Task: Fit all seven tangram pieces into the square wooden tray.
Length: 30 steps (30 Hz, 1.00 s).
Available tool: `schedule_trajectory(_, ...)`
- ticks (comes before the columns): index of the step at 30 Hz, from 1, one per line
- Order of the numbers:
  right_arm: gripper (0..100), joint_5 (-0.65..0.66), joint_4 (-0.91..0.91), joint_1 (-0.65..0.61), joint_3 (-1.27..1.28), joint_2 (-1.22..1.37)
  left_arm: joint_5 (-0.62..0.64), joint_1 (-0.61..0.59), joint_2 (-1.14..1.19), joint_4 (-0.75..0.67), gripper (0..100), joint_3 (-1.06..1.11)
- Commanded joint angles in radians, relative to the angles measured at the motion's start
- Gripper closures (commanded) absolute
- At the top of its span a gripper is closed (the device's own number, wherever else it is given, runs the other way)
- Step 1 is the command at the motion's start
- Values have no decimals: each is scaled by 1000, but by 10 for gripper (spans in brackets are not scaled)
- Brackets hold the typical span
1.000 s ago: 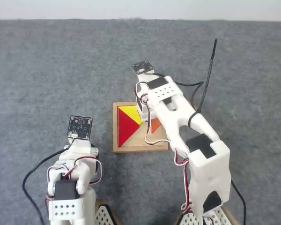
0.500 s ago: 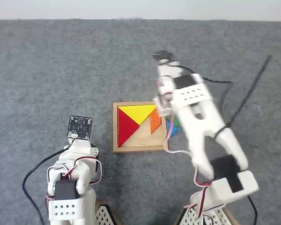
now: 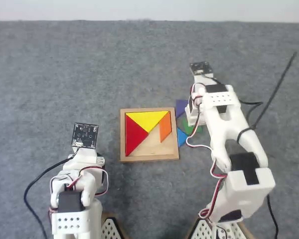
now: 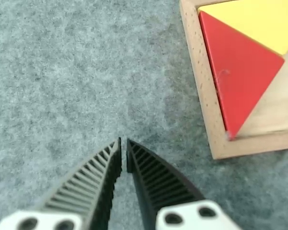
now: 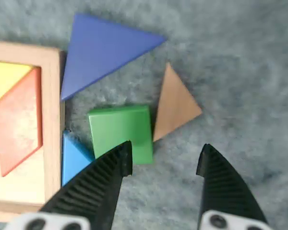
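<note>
The grey, carpet-like worktop lay under both my arms. My left gripper hung low over bare fabric, its ribbed jaws drawn almost together with nothing between them. Ahead of it and off to its right sat the square wooden tray, whose near corner was close to my tips but apart from them.

In the tray, the red triangle lay along the side nearest that gripper. The yellow triangle filled the far edge, and the orange parallelogram lay along the side toward my right gripper. The tray floor nearest me showed bare wood.

Beyond that side, four pieces lay loose on the worktop. The light blue triangle sat against the tray's outer rim, and the dark blue triangle lay farther out with one corner at the rim. The green square was beside the light blue triangle, and the tan triangle was just beyond the square.

My right gripper hung above them, spread wide and holding nothing, one finger over the green square's near corner.
</note>
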Motion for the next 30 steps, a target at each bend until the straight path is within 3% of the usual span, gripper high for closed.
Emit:
schedule_trajectory(1, 775, -12, -19, 10, -64, 27, -2, 3, -20, 3, 979, -12)
schedule_trajectory(13, 778, -20, -10, 136, -143, 51, -2, 3, -20, 3, 979, -12)
schedule_trajectory(21, 779, -12, -61, 76, -152, 110, -2, 3, -20, 3, 979, -12)
schedule_trajectory(30, 779, -12, 21, 39, -302, 292, -2, 3, -20, 3, 979, -12)
